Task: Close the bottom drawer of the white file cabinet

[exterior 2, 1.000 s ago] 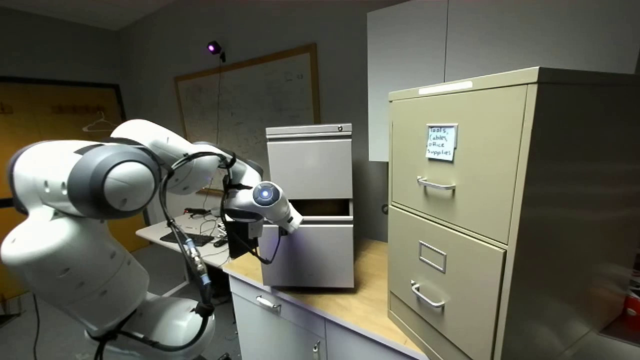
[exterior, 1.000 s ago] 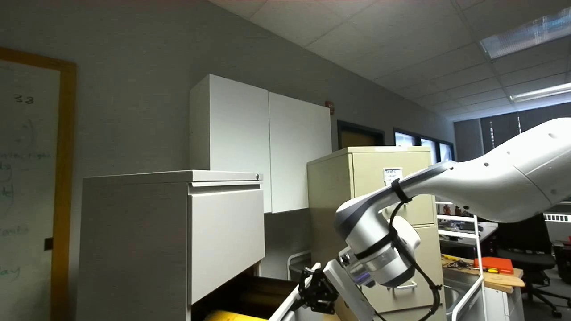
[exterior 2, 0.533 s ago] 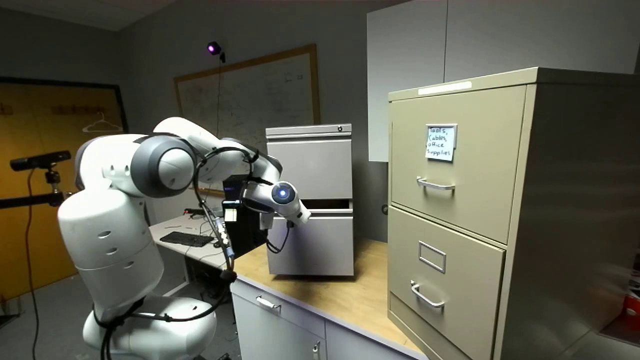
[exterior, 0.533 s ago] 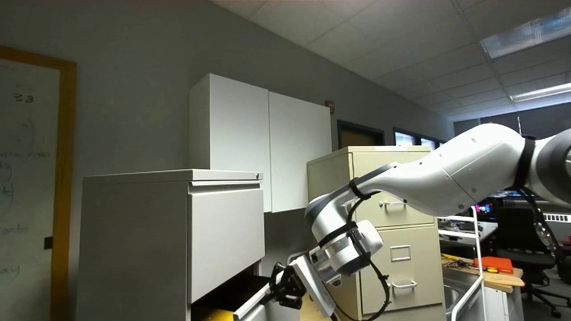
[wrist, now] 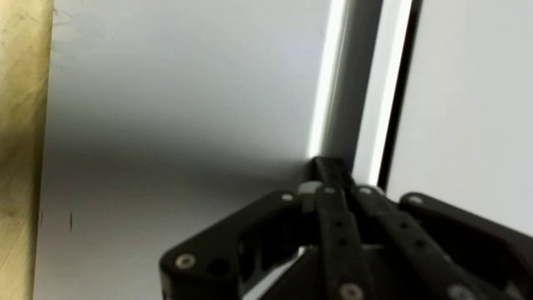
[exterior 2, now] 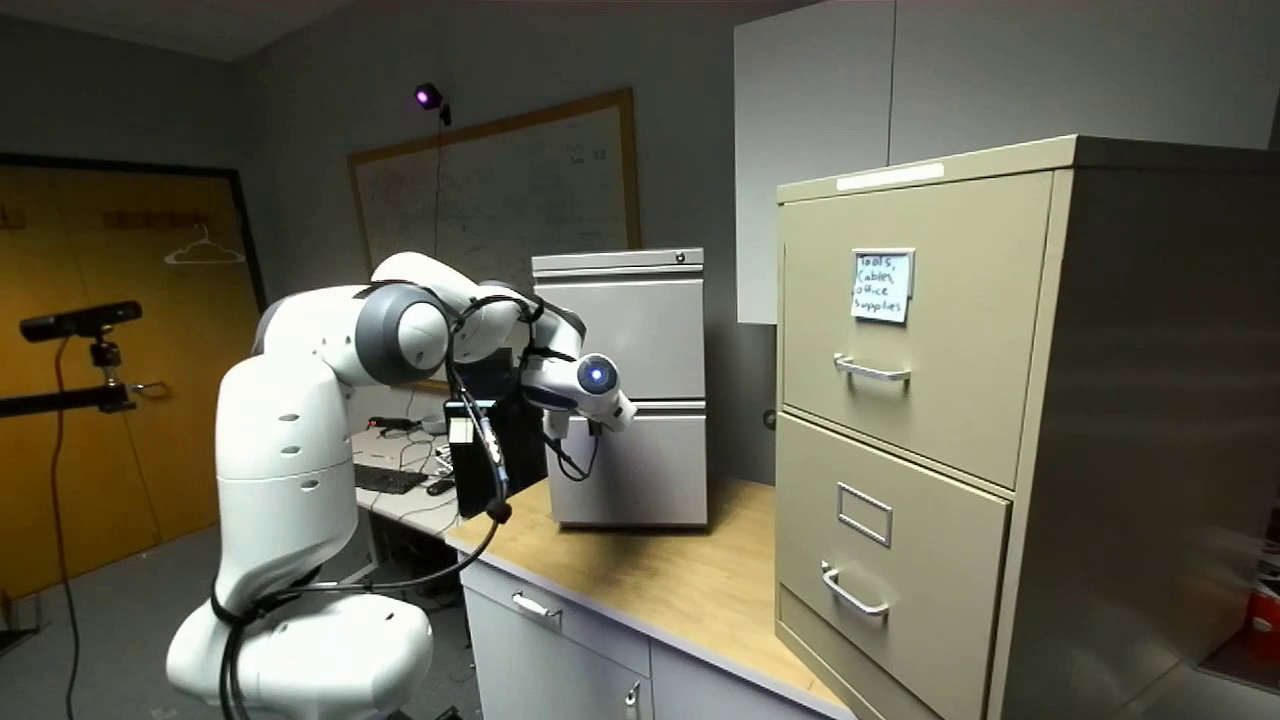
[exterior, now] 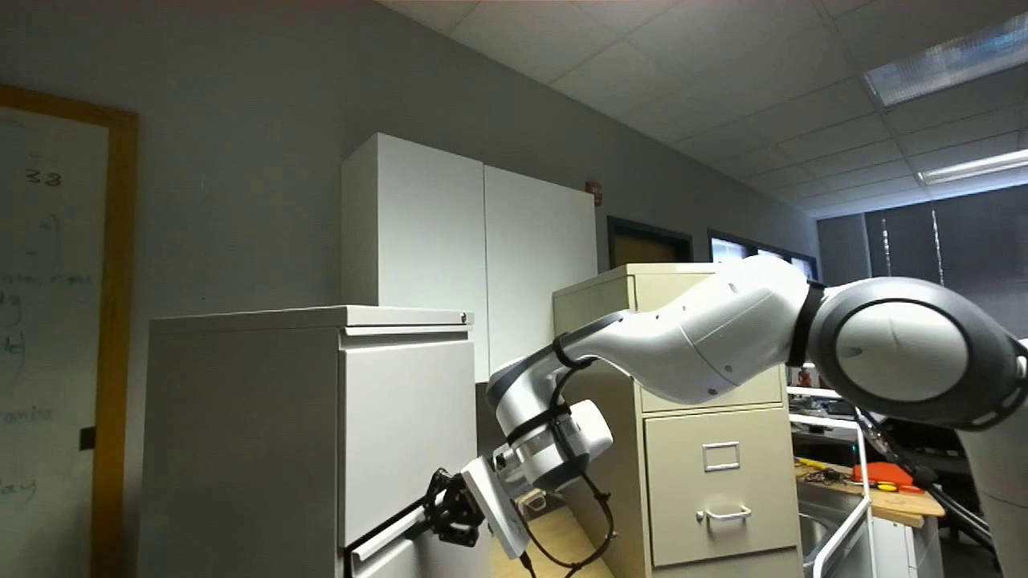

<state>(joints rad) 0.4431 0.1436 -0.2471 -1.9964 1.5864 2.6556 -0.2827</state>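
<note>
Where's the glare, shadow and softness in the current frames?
Wrist view: bottom drawer has a glare streak along its top edge and a shadow band across its front; hand looks soft. In an exterior view, windows look washed out. In an exterior view, wooden counter is shadowed beneath the bottom drawer.

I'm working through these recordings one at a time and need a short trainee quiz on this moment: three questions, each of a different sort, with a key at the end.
1. Fill in the blank: the claw is at the ____ edge of the front of the bottom drawer of the white file cabinet.

2. True or false: that drawer is pulled wide open.

3. Multiple choice: what does the note on the beige cabinet say?
A) Paper, pens, folders
B) Tools, cables, office supplies
C) Books, maps, batteries

Key:
1. Upper.
2. False: it looks nearly closed.
3. B.
</note>
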